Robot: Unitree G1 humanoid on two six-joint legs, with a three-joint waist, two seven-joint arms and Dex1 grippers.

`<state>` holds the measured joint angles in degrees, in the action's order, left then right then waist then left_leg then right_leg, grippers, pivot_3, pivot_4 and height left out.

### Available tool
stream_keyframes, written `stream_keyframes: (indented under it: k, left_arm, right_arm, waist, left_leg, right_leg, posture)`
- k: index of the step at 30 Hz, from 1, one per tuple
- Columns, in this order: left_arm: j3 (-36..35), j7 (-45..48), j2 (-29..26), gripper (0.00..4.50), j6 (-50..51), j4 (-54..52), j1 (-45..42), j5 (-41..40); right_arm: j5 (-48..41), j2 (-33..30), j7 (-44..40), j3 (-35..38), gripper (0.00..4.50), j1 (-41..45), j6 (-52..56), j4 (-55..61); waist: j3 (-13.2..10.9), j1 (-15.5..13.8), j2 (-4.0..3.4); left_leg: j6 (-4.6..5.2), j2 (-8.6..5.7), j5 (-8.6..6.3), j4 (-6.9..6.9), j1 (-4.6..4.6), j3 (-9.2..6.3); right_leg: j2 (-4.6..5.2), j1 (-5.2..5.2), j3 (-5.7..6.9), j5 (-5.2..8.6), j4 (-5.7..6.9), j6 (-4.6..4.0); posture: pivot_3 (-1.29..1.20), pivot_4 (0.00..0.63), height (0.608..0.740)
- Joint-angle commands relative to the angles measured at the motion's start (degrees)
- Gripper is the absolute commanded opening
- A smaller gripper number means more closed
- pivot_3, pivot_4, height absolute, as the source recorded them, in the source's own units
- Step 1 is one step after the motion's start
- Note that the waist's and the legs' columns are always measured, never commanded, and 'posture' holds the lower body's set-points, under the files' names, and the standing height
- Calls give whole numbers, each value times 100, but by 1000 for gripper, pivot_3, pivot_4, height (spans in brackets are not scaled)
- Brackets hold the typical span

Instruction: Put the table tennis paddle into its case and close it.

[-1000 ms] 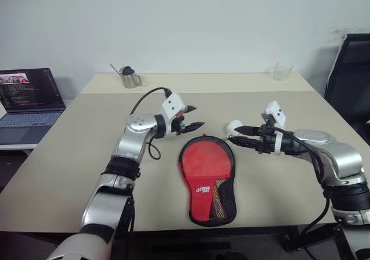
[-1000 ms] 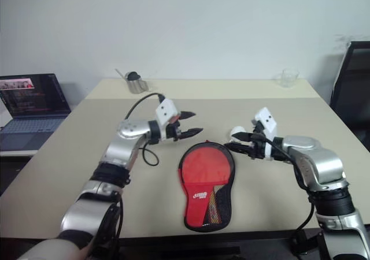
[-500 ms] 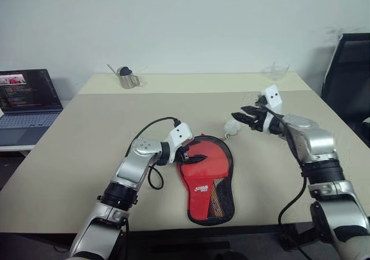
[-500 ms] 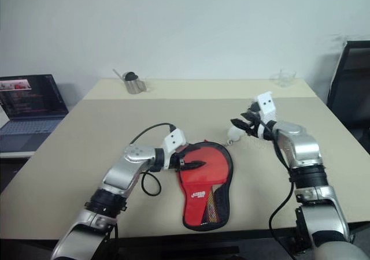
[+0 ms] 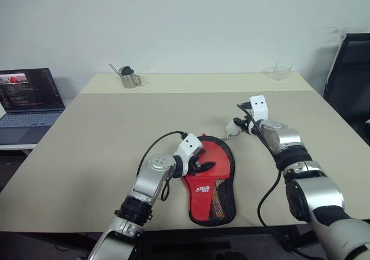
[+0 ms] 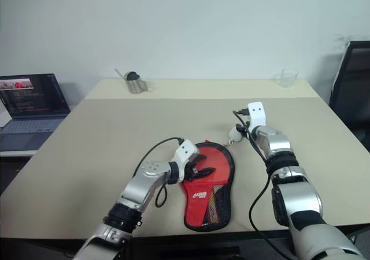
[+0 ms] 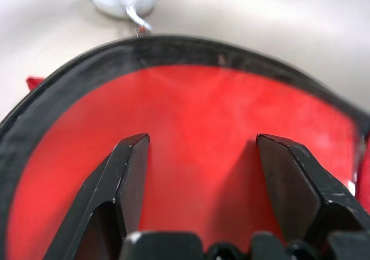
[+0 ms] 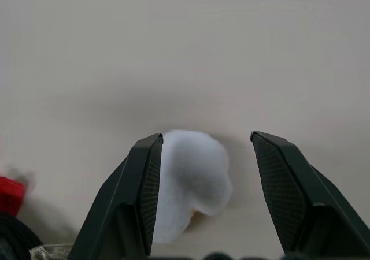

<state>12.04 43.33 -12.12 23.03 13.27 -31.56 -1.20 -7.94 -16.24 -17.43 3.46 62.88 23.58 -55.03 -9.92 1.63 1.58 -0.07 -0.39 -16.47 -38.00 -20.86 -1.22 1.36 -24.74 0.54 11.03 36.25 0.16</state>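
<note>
Left gripper [image 5: 203, 165] dropped onto case [image 5: 222, 173] | paddle [image 5: 203, 163] inside | both jaws apart | right gripper [image 8: 205, 156] beside keychain [image 8: 192, 182]

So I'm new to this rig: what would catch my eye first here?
The red case near the table's front edge, with the left gripper open over its round end. Next, the white plush keychain just past the case's top, with the right gripper open around it.

Head cameras look down over the table [image 5: 87, 138]; wrist cameras sit close above the case [image 7: 191, 127] and keychain [image 8: 193, 182].
</note>
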Motion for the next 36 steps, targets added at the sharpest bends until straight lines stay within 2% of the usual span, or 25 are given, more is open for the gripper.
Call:
stream_keyframes:
  k: [1,6,12,25,33,36]
  left_arm:
    - [-214,-376,207,3187,-335,483,291,-137]
    - [-81,-573,265,3187,-926,958,410,43]
    - [-72,-781,443,3187,-1011,1328,340,56]
    - [-245,-490,418,3187,-62,940,17,-394]
    - [-83,-444,323,3187,316,1171,-137,-239]
    - [-100,-504,338,3187,328,1245,-164,-227]
  right_arm:
    - [5,65,83,140,2699,292,-235,-82]
    - [63,152,190,151,2699,391,-355,-337]
    - [68,224,317,201,2699,514,-425,-540]
    - [143,333,687,300,2699,622,-389,-876]
    - [182,381,671,329,2699,682,-337,-997]
    - [211,388,929,370,2699,733,-314,-1124]
  waist:
    - [2,0,-4]
    - [7,2,-10]
    - [22,1,-34]
    - [52,6,-60]
    - [52,12,-60]
    - [52,14,-60]
  left_leg:
    - [0,0,0,-1,4,0]
    - [1,0,1,-3,45,-3]
    - [7,-5,4,-4,100,4]
    - [7,-7,4,1,101,-5]
    - [7,-6,4,4,101,-8]
    - [7,-6,4,4,101,-6]
  right_leg:
    - [0,3,0,-1,3,-1]
    - [-6,47,4,1,7,-1]
    - [-20,106,-1,19,4,30]
    - [-26,123,7,18,-20,34]
    - [-27,117,8,18,-25,34]
    - [-27,117,7,18,-25,34]
  posture:
    - [0,150,740]
    - [0,150,740]
    - [0,150,740]
    - [0,150,740]
    - [0,150,740]
    - [0,150,740]
